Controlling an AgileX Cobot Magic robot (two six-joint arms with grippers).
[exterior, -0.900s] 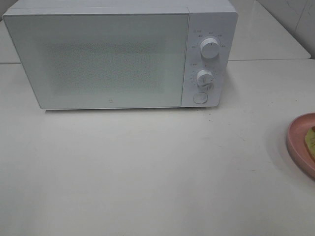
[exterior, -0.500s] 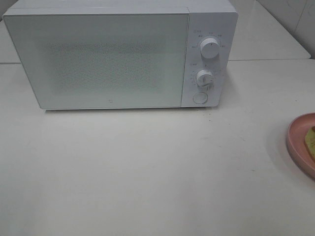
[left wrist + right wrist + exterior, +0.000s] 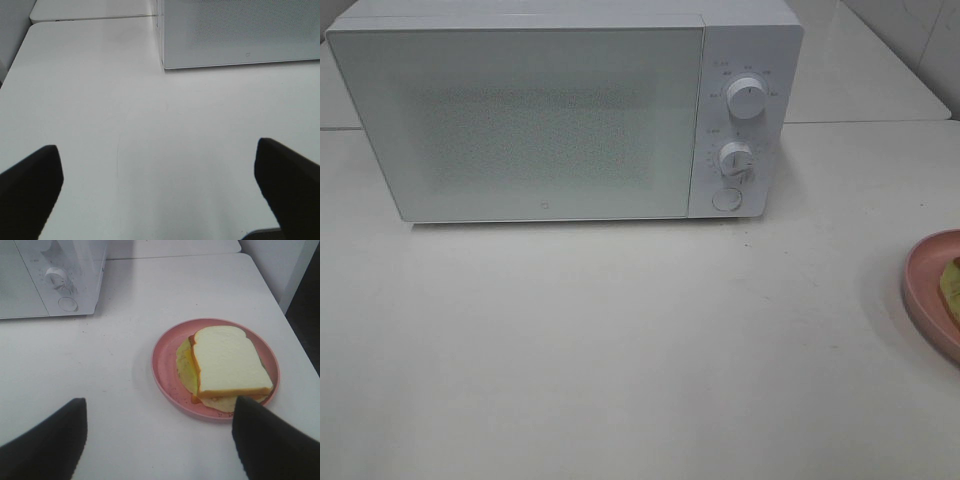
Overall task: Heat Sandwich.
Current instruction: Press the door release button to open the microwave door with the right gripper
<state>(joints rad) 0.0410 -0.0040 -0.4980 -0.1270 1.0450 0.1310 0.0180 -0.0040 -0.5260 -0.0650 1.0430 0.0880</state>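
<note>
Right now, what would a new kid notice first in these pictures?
The big white microwave at the back of the table, with its door shut. Next comes the sandwich lying on a pink plate, off to the microwave's right and nearer the front.

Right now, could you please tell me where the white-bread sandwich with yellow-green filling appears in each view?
Exterior high: only a sliver of the sandwich shows at the right edge, on the round pink plate.
Left wrist: not in it.
Right wrist: the whole sandwich, lying on the plate.
Shared landmark: the white microwave, seen in all three views.
</note>
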